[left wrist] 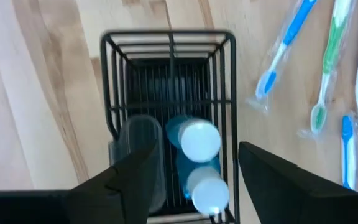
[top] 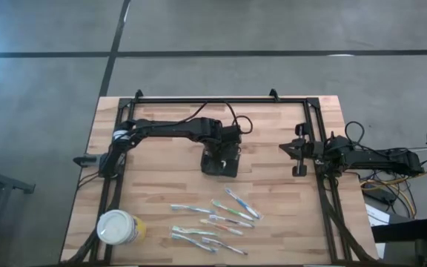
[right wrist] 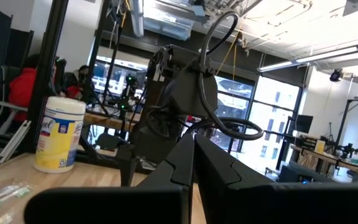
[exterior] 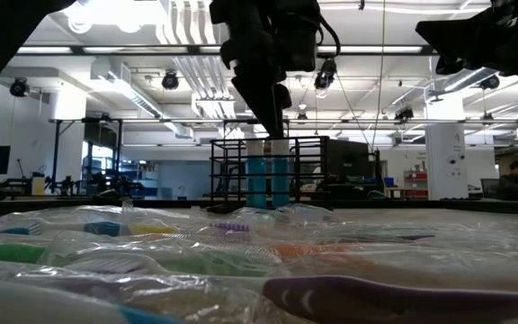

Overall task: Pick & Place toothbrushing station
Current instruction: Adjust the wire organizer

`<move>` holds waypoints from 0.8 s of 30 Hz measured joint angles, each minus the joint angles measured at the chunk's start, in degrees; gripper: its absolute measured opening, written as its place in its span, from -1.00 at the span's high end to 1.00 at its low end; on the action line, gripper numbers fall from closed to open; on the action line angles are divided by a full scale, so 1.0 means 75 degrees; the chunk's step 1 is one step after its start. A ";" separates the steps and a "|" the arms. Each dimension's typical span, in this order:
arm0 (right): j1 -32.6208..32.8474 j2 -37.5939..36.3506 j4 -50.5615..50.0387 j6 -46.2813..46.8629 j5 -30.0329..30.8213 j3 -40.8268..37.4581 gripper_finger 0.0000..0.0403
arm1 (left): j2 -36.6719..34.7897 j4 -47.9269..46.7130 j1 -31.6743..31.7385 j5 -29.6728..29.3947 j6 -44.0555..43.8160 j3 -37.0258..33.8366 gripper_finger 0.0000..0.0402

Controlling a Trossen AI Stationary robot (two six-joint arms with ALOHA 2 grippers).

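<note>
Midway: my left hand point(left wrist: 194, 171), fingers spread, hovers over the toothbrushing station point(top: 220, 162) at mid-surface, which holds two blue tubes point(left wrist: 194, 140). Wrapped toothbrushes point(top: 212, 220) remain loose near the front edge. My right hand point(top: 296, 150) waits closed by the right edge.

Table point(top: 161, 185): pale wood planks, smooth, visible grain. Toothbrushing station point(left wrist: 169, 93): thin black wire and mesh, slightly glossy metal. Two bottles point(left wrist: 197, 140) inside it: translucent blue plastic with smooth white caps. Toothbrushes point(top: 210, 221): coloured plastic handles sealed in clear, crinkled, shiny wrappers. Round tub point(top: 118, 228): white plastic, yellow paper-like label. Left gripper point(left wrist: 194, 177) fingers point(left wrist: 135, 177): matt black plastic.
</note>
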 joint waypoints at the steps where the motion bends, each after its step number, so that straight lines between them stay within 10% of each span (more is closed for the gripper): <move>1: -0.0001 0.0000 0.0000 0.0000 0.0001 0.0000 0.96 | -0.0017 -0.0068 0.0003 0.0000 0.0000 0.0042 -0.14; 12: 0.0001 0.0000 -0.0006 0.0000 -0.0002 0.0000 0.96 | -0.1717 0.0275 0.0000 -0.0005 -0.0497 -0.0875 -0.04; 24: 0.0001 0.0451 0.0072 0.0580 -0.0019 0.0000 0.96 | -0.6028 0.6675 0.0791 -0.1089 -0.1932 -0.7706 0.94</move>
